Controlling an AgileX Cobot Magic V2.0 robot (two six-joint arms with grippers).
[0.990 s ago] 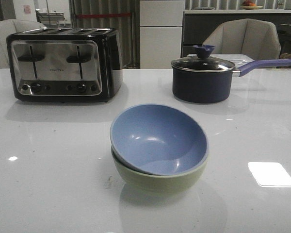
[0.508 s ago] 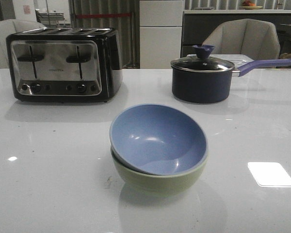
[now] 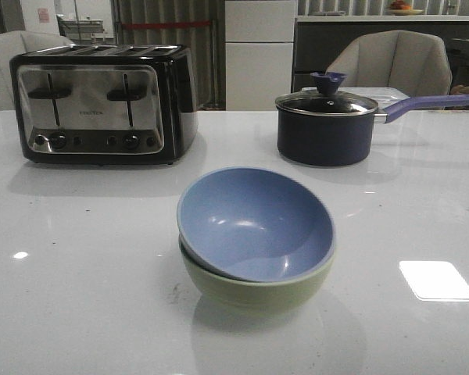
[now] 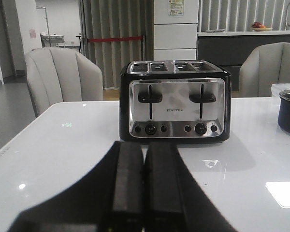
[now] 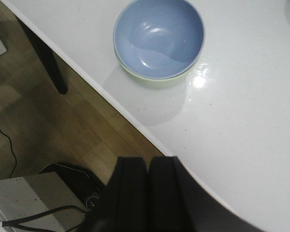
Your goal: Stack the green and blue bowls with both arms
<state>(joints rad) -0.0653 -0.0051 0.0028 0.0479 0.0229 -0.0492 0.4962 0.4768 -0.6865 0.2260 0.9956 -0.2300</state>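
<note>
A white glossy table (image 3: 78, 258) filled the front view. Near its middle, toward the robot, the blue bowl (image 3: 254, 223) sat nested inside the green bowl (image 3: 258, 291). It leaned a little, so that its rim rode higher on the far side and a band of green showed beneath it along the near edge. Both bowls were empty.

Behind them and to the left stood a black and chrome four-slot toaster (image 3: 102, 105). To the right at the back stood a dark navy saucepan (image 3: 325, 133) with a glass lid (image 3: 327, 101) and a purple handle (image 3: 430, 103) pointing right — well apart from the bowls.

Neither arm appeared in the front view. In the left wrist view, the left gripper (image 4: 144, 188) hung over the table facing the toaster, its two black fingers pressed together and holding nothing. In the right wrist view, the right gripper (image 5: 147, 193) was likewise closed and empty — it hung above the table's edge and the wooden floor (image 5: 48, 130), apart from the stacked bowls.
</note>
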